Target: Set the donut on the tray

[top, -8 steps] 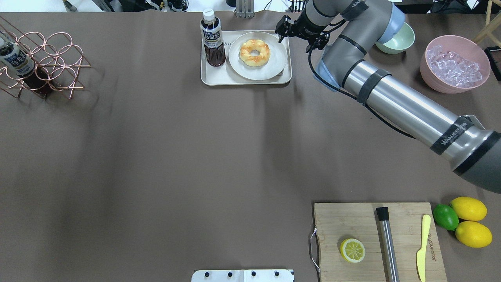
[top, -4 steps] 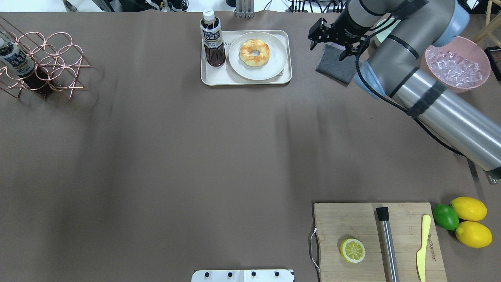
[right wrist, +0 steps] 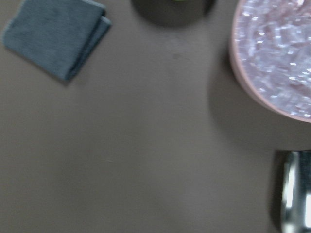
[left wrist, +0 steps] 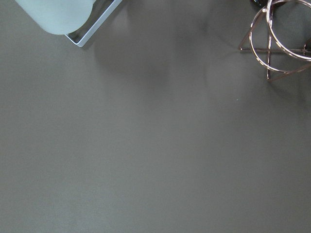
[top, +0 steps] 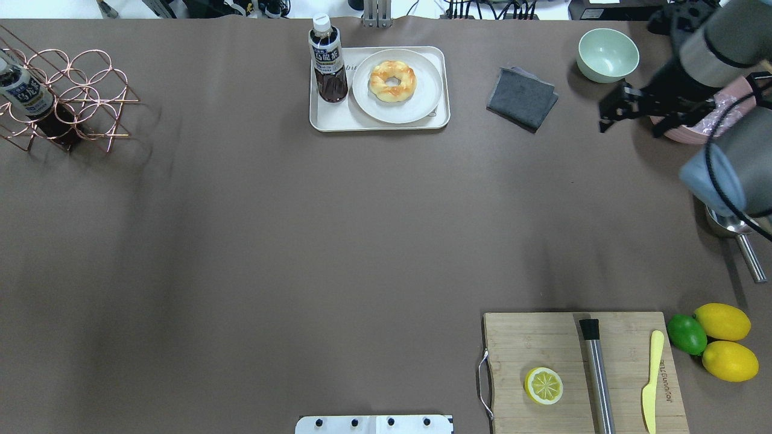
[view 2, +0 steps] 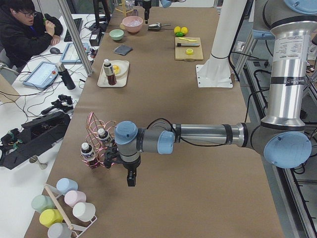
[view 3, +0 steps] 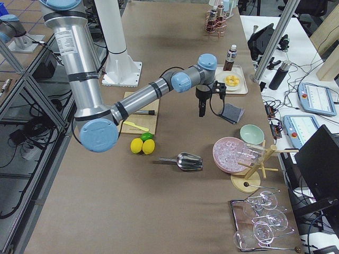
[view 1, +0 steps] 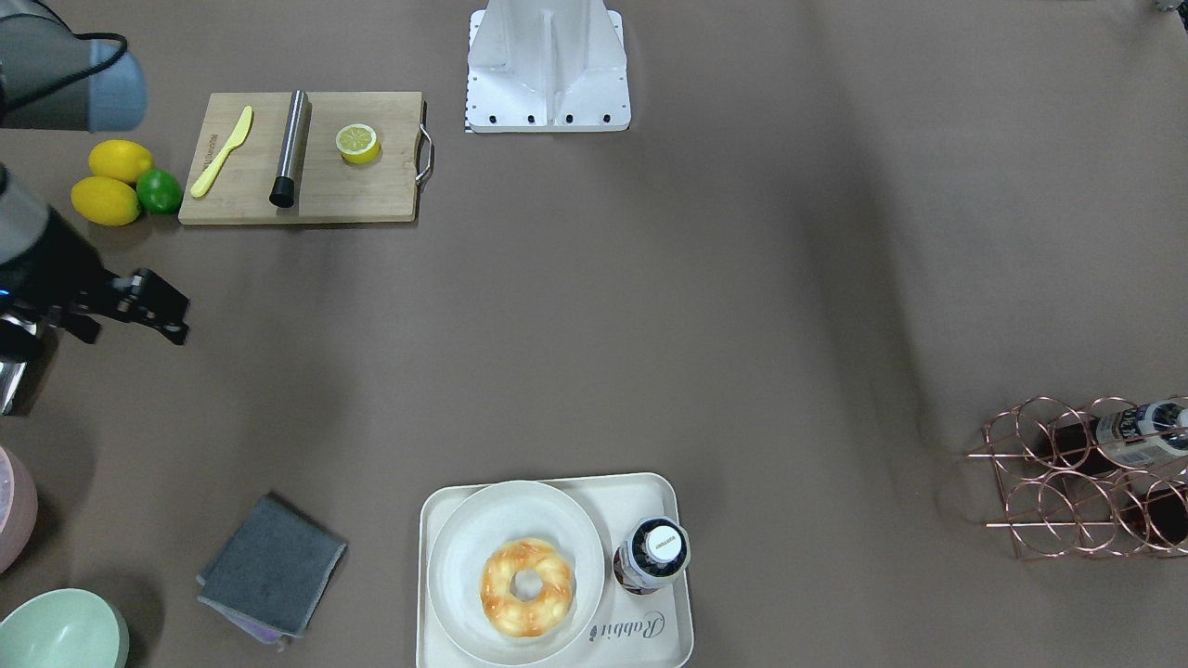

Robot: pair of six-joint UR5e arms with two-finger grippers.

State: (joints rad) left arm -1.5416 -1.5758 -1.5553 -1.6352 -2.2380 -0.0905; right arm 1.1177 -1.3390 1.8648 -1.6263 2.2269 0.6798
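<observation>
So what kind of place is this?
Probably a robotics lab staged as a food counter: an operator sits beside the table with a teach pendant, an industrial arm reaches over it, and a donut on a plate sits in a tray.

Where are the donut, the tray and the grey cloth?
donut (top: pixel 408 84), overhead view, right side of its ring
tray (top: pixel 335 118), overhead view, bare corner of its floor
grey cloth (top: pixel 522 97), overhead view, middle of its top

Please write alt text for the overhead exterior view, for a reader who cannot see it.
A donut lies on a round plate on a cream tray, beside a bottle. The right hand, empty, hovers far to the right, near a pale green bowl.
</observation>
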